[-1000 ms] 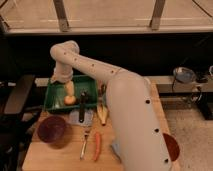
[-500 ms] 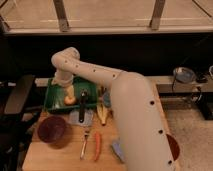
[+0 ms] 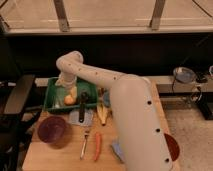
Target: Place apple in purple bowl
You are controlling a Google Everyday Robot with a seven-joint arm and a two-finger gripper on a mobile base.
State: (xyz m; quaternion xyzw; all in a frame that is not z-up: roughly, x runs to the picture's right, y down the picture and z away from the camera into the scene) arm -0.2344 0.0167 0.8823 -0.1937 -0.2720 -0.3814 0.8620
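Hovering over green tray [image 3: 52,98], claw [image 3: 71,93] spread apart right over apple [image 3: 68,100], nothing grasped; transfer to purple bowl [image 3: 42,131] pending.

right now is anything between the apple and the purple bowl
Only the green tray, by its front wall: the apple lies inside it, the purple bowl just outside, in front. The gripper hangs right over the apple.

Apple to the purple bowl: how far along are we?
Done: the arm has reached the green tray. In hand: the gripper is over the tray, open, still above the apple, which lies on the tray floor, not lifted. Left: grasp, lift, carry to the purple bowl at the table's front left, which looks empty, and release.
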